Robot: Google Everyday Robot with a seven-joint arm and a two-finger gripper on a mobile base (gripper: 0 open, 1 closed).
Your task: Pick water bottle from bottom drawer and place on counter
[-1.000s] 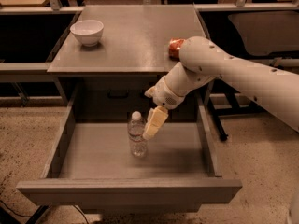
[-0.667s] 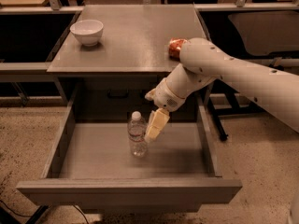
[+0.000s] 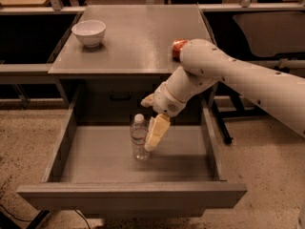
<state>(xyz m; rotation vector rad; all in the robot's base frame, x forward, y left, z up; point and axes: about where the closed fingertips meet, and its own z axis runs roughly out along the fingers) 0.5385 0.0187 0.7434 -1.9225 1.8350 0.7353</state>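
The speckled floor [image 3: 28,142] lies all round a grey cabinet, whose flat square worktop [image 3: 138,37] takes up the far middle of the scene. Below it the bottom drawer [image 3: 128,194] is pulled fully out toward the near side, its plain front panel nearest, its tall sides running back to the cabinet and its flat grey bottom open to view. In the shadow behind the drawer's far edge a smaller drawer front with a dark handle [image 3: 119,98] can be made out.

A thick white arm [image 3: 248,80] comes in from the right edge, crosses above the near right corner of the worktop and bends down over the drawer.

A white bowl [image 3: 88,32] stands on the far left part of the worktop, well apart from the arm. A small red object [image 3: 178,46] sits at the right edge of the worktop, half hidden behind the arm's elbow; what it is cannot be made out.

The water bottle [image 3: 138,140] stands upright on the drawer's bottom, about midway between the two sides, white cap on top.

The pincer [image 3: 155,130] hangs inside the drawer at the bottle's right side, its pale tip overlapping the bottle's right edge. Whether it touches the bottle cannot be told, but it is fully open.
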